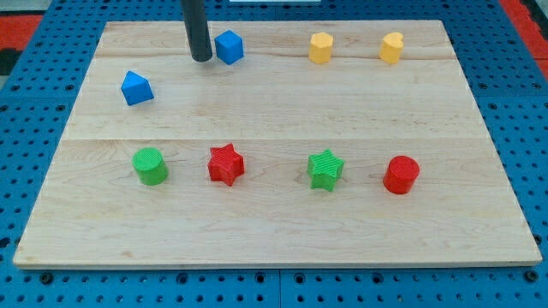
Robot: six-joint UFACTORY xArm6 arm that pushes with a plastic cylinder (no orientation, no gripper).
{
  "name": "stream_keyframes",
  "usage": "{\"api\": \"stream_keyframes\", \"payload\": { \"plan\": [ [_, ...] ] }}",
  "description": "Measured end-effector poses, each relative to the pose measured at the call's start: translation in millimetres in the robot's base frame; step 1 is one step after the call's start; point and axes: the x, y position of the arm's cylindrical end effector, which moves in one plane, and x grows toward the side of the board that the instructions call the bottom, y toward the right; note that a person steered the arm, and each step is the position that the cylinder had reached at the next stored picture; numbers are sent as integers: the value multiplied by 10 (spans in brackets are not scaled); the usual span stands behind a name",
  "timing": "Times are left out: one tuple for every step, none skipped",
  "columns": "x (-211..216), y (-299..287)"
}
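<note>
My tip [202,59] rests on the wooden board [274,111] near the view's top left. It stands just left of a blue cube [229,46], with a narrow gap between them. A second blue block, a wedge-like shape [136,88], lies further to the lower left of the tip. Two yellow blocks [320,48] [391,48] sit along the top right. Across the lower half runs a row: a green cylinder [151,166], a red star [226,164], a green star [325,169] and a red cylinder [401,174].
The board lies on a blue perforated table [34,282] that shows on all sides. A red patch [21,21] of surface appears at the view's top left corner.
</note>
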Motion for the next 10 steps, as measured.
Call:
{"api": "stream_keyframes", "payload": {
  "plan": [
    [0, 191],
    [-4, 425],
    [88, 499],
    [616, 134],
    [1086, -391],
    [1317, -953],
    [1101, -1235],
    [965, -1028],
    [888, -948],
    [567, -1088]
  ]
}}
